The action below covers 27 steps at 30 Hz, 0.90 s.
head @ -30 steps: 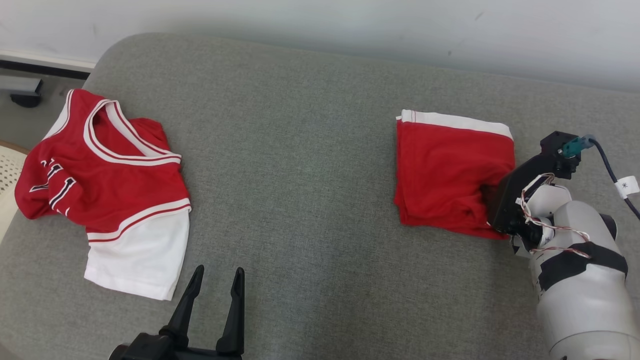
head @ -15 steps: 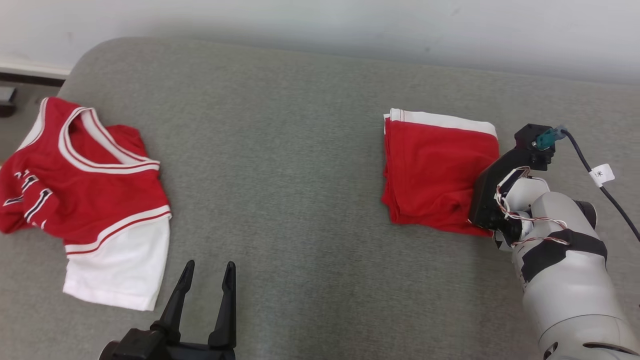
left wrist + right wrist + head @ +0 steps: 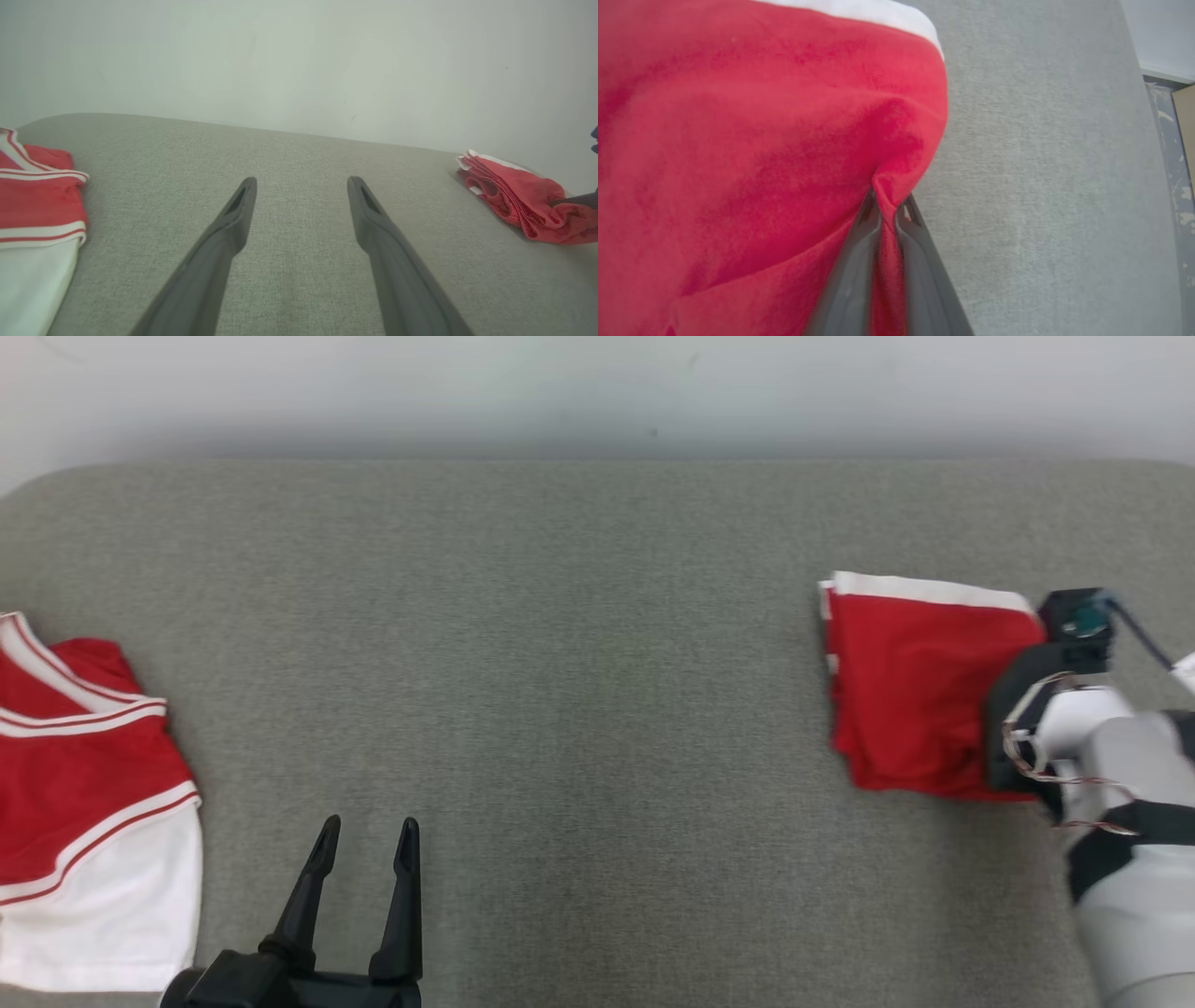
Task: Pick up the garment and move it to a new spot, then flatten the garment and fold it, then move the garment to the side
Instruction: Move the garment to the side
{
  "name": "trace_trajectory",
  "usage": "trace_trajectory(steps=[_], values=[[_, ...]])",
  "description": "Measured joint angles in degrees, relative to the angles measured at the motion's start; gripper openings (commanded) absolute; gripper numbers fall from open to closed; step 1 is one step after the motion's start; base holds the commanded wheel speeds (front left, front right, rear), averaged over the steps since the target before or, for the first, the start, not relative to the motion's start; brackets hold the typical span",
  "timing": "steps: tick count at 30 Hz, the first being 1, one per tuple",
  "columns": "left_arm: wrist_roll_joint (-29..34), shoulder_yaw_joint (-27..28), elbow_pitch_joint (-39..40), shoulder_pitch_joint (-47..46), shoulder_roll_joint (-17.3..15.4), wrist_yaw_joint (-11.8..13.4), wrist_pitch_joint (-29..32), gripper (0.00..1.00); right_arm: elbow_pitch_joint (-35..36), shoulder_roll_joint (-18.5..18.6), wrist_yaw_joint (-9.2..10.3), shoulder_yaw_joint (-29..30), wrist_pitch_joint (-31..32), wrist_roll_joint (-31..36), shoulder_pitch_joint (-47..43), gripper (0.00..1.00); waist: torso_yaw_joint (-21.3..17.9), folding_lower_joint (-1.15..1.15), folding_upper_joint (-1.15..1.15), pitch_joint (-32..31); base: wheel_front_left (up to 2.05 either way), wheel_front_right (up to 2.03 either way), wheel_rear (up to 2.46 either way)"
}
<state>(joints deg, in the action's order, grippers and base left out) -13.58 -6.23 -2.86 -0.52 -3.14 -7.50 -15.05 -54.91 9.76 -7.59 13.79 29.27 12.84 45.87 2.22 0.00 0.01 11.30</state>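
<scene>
Your right gripper (image 3: 888, 207), fingers (image 3: 852, 275) clamped on the folded red fabric garment (image 3: 920, 695); your left gripper (image 3: 369, 826), fingers apart, over grey upholstery (image 3: 579, 663).

A: Item one, the support?
B: Grey woven upholstered surface (image 3: 579, 644), flat, its far left corner rounded.
A: What lies on it?
B: Two entries. Folded red garment (image 3: 910, 691), white band along its far edge, at the right. Red jersey (image 3: 84, 775), white-striped trim, white lower panel, at the left, well apart from the first.
</scene>
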Motion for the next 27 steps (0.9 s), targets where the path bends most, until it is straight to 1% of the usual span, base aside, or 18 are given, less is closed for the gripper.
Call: trace_trajectory(steps=[4, 8, 9, 11, 13, 15, 18, 22, 27], values=[[0.1, -0.4, 0.6, -0.9, -0.5, 0.0, 0.0, 1.00, 3.8, 5.5, 0.02, -3.4, 1.1, -1.1, -1.9, 0.00, -1.7, 0.00, 0.00, 1.1, 0.00, 0.00, 0.00], [0.0, -1.0, 1.5, -2.3, -1.0, 0.0, 0.0, 1.00, 7.3, 10.8, 0.01, -7.2, 2.3, -2.6, -4.2, 0.00, -2.4, 0.00, 0.00, 3.3, 0.00, 0.00, 0.00], [-0.2, -1.1, 1.8, -3.0, -1.3, 0.0, 0.0, 1.00, 9.1, 14.2, 0.01, -9.3, 2.9, -3.3, -5.4, 0.00, -2.4, 0.00, 0.00, 4.6, 0.00, 0.00, 0.00], [-0.2, -1.2, 1.9, -3.3, -1.7, 0.0, 0.0, 1.00, 11.0, 18.4, 0.01, -10.8, 3.1, -3.6, -6.5, 0.00, -2.2, 0.00, 0.00, 6.1, 0.00, 0.00, 0.00], [-0.3, -1.1, 2.1, -3.5, -2.1, 0.0, 0.0, 1.00, 13.0, 21.9, 0.01, -12.0, 3.5, -3.8, -7.6, 0.00, -2.0, 0.01, 0.00, 7.4, 0.00, 0.00, 0.00], [-0.4, -1.0, 2.3, -3.9, -2.5, 0.0, 0.0, 1.00, 14.9, 24.4, 0.01, -12.0, 3.4, -4.8, -8.6, 0.00, -1.7, 0.01, 0.00, 8.7, 0.00, 0.00, 0.00], [-0.5, -0.9, 2.5, -4.3, -2.8, 0.0, 0.0, 1.00, 17.1, 26.8, 0.01, -10.6, 2.1, -6.9, -9.5, 0.00, -1.3, 0.01, 0.00, 10.3, 0.00, 0.00, 0.00], [-0.5, -1.3, 2.6, -4.4, -2.9, 0.0, 0.0, 1.00, 19.0, 29.4, 0.01, -9.0, 0.4, -7.0, -11.1, 0.00, -1.1, 0.01, 0.00, 11.5, 0.00, 0.00, 0.00], [-0.5, -2.0, 2.7, -4.8, -3.2, 0.0, 0.0, 1.00, 20.3, 30.7, 0.01, -6.7, -3.2, -5.7, -12.2, 0.00, -2.0, 0.01, 0.00, 11.8, 0.00, 0.00, 0.00]])
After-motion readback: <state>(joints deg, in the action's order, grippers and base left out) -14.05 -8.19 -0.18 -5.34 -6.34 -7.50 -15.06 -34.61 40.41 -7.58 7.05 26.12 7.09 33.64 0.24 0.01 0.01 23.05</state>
